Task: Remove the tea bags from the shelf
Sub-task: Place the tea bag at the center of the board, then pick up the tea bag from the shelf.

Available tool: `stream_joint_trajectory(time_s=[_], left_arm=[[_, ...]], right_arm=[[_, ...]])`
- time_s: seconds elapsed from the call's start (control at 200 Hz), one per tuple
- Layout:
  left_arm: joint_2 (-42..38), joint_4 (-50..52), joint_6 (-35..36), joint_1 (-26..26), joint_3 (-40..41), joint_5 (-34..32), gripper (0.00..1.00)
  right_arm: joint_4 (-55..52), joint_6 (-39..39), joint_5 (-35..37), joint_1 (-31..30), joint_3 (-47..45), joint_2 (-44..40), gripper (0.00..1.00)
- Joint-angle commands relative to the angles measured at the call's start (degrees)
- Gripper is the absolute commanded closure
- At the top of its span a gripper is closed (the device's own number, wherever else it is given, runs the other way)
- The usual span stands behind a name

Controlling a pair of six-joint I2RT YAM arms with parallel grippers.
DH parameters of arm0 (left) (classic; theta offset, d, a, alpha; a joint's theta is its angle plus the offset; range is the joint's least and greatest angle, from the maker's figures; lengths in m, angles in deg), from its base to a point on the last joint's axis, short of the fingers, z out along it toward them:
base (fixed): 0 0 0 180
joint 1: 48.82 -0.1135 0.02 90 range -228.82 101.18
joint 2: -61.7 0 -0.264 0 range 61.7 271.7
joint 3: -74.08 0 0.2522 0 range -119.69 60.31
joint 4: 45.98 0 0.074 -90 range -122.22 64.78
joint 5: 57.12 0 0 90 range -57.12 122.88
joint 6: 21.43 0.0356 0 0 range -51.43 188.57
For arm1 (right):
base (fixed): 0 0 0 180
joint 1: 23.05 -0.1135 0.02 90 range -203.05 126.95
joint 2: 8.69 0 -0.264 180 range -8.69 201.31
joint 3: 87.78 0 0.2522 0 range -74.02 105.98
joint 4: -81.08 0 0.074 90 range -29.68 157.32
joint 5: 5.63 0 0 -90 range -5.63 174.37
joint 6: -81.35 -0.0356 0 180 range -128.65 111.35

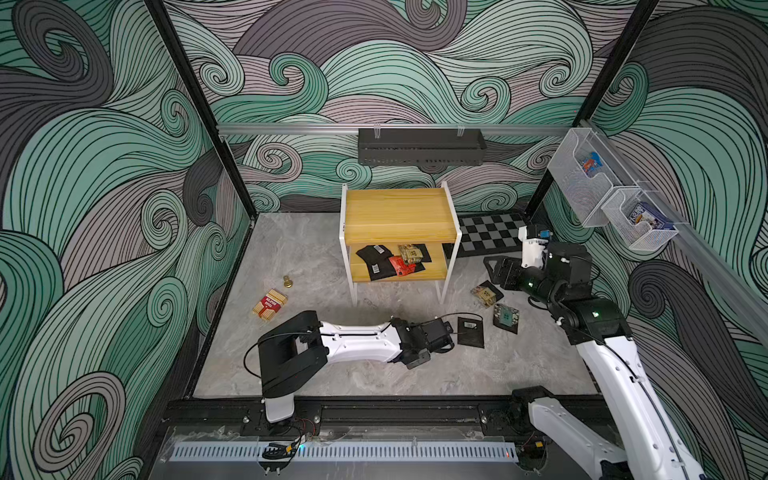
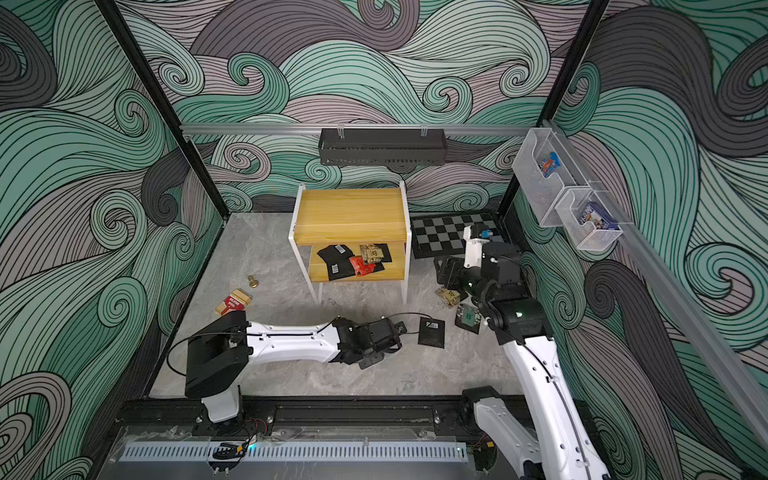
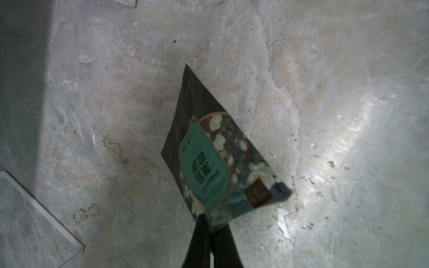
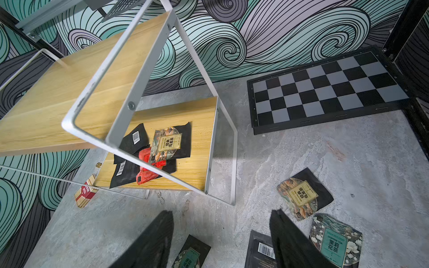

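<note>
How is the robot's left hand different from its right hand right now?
The left hand is shut, pinching a teal tea bag by its edge; the right hand is open and holds nothing. The left hand points down at the table, while the right hand faces the shelf, where tea bags lie on its lower board. Both have black fingers.

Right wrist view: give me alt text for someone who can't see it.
The open right gripper faces the shelf, whose lower board holds a pile of tea bags. More sachets lie on the table beside it, with a chessboard behind.
</note>
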State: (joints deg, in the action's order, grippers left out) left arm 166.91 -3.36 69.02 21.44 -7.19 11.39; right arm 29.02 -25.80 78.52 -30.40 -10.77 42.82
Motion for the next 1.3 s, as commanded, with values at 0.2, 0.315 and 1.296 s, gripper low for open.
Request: stream_joint_trajectory(time_s=[0.2,0.315,1.296], left_arm=[[2.96,0.18,-0.2,0.59,-4.73,-1.64,0.9],[2.72,0.49,0.36,0.72,-4.86,-1.58,0.82],[-14.63,10.34,-3.64,0.38,-6.82,-2.85,0.5]], right_arm=[[0.64,-0.34,0.93,0.41,-0.32,-0.47,0.3],[0.68,-0.34,1.05,0.41,-0.23,-0.11,0.3],[1.39,-1.4,-2.21,0.85,-0.04,1.6,0.27]])
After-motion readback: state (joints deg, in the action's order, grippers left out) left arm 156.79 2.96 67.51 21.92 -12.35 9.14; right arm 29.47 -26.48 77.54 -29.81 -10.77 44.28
